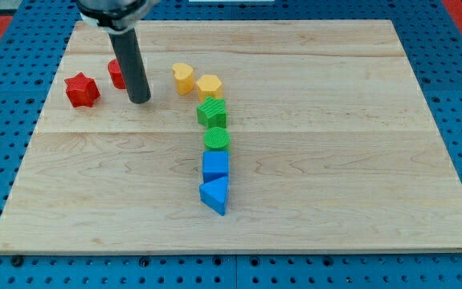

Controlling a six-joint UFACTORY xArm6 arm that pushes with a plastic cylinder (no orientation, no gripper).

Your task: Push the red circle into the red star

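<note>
Camera view shows you my tip [139,100] touching the red circle [116,74] at its 4 o'clock; the red star [81,90] lies at the circle's 8 o'clock. No jaws exist.

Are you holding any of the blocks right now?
No, nothing is held. My tip only pushes, and it sits just right of the red circle, which is partly hidden behind the rod.

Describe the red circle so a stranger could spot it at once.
Look at the wooden board's upper-left corner, where two red blocks sit. The red circle is the round one, partly hidden behind my tip; the red star to its left is spiky.
</note>
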